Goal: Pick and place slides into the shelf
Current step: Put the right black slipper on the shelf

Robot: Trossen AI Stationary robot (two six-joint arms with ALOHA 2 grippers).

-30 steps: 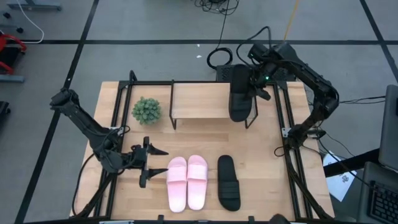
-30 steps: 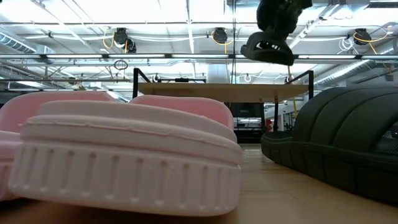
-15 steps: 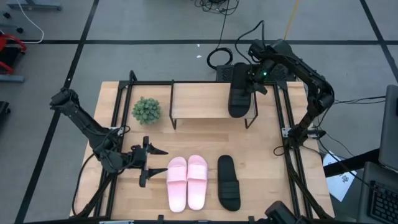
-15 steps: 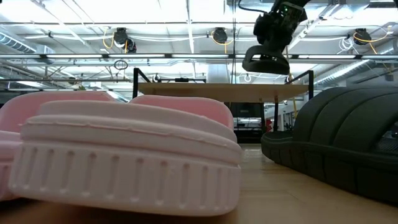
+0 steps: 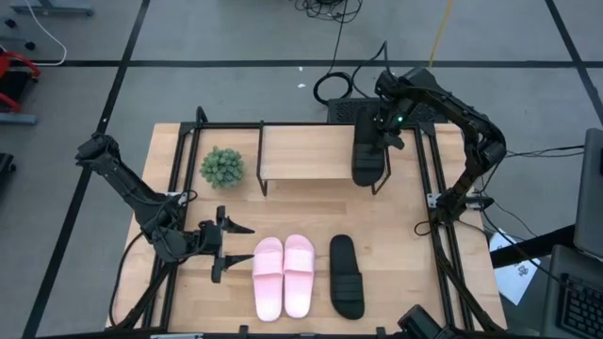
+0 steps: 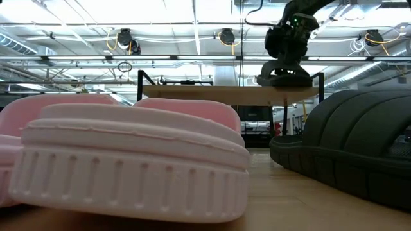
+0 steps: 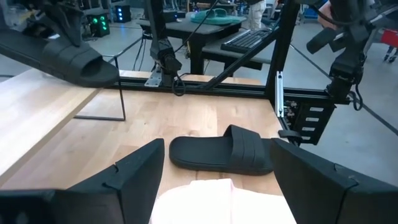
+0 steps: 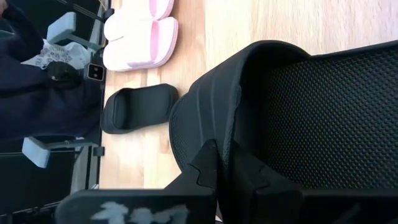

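One black slide (image 5: 368,158) lies level along the right end of the shelf (image 5: 306,151), with my right gripper (image 5: 382,130) shut on it from above. In the low view this slide (image 6: 282,77) sits at the shelf's top board (image 6: 212,92). The second black slide (image 5: 346,275) and the pink pair (image 5: 283,275) rest on their soles on the table near its near edge. My left gripper (image 5: 231,247) is open just left of the pink pair and touches nothing. Its wrist view shows the pink slide (image 7: 217,199) between its fingers and the black slide (image 7: 221,152) beyond. My right gripper (image 8: 227,168) pinches the wide strap's edge (image 8: 217,127) of the black slide, one finger (image 8: 202,168) outside the strap and one (image 8: 255,177) beneath it. The fingers come from above, pointing down. The slide lies level, its sole (image 6: 282,81) at the shelf's top board.
A small green plant (image 5: 221,167) stands on the table left of the shelf. Black frame rails (image 5: 435,188) run along the table's left and right sides. Bare wood (image 5: 311,212) lies between the shelf and the slides on the table.
My right gripper has moved down toward the shelf and slightly right, carrying the black slide. The slide hung tilted above the shelf a second ago; now it is level on the shelf's right end. The gripper stays shut on it.
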